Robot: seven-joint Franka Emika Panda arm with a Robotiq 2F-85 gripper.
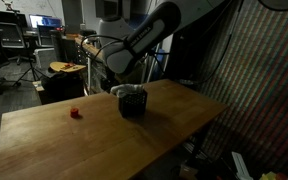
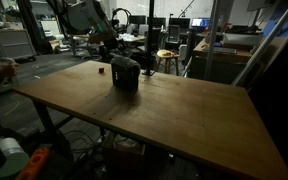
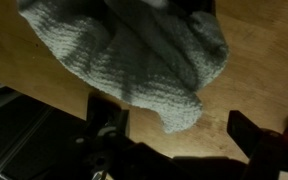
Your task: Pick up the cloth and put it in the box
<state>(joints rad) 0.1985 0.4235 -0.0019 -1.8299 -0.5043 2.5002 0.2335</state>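
My claw (image 3: 169, 125) is wide open with nothing between the fingers; both fingers show at the bottom edge of the wrist view, apart from the fabric. The cloth (image 3: 134, 55) is a bunched grey-white towel filling the top of the wrist view over the wooden table (image 1: 44, 140). In an exterior view a pale patch sits at the rim of the black mesh box (image 1: 132, 104), so I judge the cloth is on or in the box. I cannot tell how much is inside or hanging over the wall. It looks light, soft and floppy, with a coarse weave that won't slip. It will sag and drag, so I'd pinch a thick fold near the middle of the heap, not a thin edge. There is no clean long axis because it is crumpled; one folded lobe tapers down toward my fingers, lower right in the wrist view. A small red object (image 1: 75, 113) sits on the table well apart from the box.
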